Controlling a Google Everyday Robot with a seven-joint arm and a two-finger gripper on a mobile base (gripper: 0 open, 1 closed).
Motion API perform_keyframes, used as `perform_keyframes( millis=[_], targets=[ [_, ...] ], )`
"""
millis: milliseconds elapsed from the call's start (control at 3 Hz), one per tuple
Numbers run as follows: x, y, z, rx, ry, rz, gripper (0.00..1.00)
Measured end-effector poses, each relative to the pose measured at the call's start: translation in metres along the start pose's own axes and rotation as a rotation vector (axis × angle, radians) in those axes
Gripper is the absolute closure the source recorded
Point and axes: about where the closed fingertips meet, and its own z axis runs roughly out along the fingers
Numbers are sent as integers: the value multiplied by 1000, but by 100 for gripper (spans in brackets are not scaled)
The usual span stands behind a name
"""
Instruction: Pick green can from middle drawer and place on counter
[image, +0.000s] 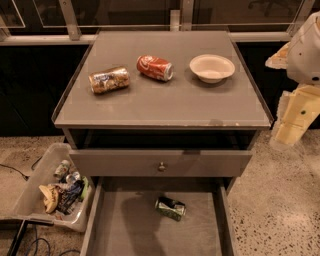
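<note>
The green can (170, 208) lies on its side on the bare floor of the open middle drawer (125, 230), near the drawer's middle and a little to the right. The counter (165, 100) is the broad grey cabinet top above it. My gripper (286, 136) hangs at the right edge of the view, on a cream and white arm, just off the counter's front right corner. It is well above and to the right of the green can and touches nothing that I can see.
On the counter lie a gold-brown can (109, 80) and a red cola can (155, 68), and a white bowl (212, 67) stands right of them. A closed drawer front with a small knob (161, 166) sits above the open drawer. A bin of litter (35, 192) stands on the floor at left.
</note>
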Motion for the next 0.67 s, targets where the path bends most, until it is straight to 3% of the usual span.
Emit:
perform_keyframes(
  millis=[667],
  targets=[
    [-4, 4, 7, -4, -21, -8, 0]
  ],
)
